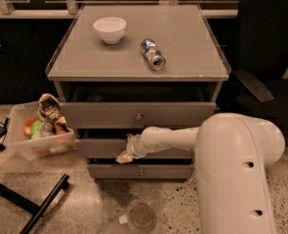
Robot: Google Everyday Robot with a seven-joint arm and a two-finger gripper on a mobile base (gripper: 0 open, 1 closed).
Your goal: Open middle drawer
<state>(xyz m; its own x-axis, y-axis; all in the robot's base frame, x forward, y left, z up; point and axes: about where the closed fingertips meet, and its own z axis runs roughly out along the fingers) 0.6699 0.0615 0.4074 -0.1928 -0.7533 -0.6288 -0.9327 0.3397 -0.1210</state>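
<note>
Furthest left, a clear plastic bin [24, 147] is sitting on the speckled floor, holding crumpled snack bags and some orange and green items, and it is resting just beside the left side of the grey cabinet [187, 43]. Below the bin, the legs of a black stand [33, 206] are stretching across the floor.

On the cabinet top, a white bowl [110, 29] is standing upright toward the back left. To its right, a can [153, 54] is lying on its side, well apart from the bowl.

Down the cabinet's face, the top drawer [94, 115] is showing a dark opening above its front and a small round knob at centre. The middle drawer [97, 147] is sitting directly beneath it, between that front and the bottom drawer [114, 171], with a dark strip showing above its front. How far it is pulled out I cannot tell.

The gripper [127, 152] is pressing against the centre of the middle drawer's front and is covering the spot where the knob belongs. Whether it is clamped on the knob cannot be told.

On the floor in front, a clear round lid [141, 215] is lying flat.

The white arm [175, 136] is reaching in from the lower right, and a dark office chair [265, 57] is standing at the far right.
</note>
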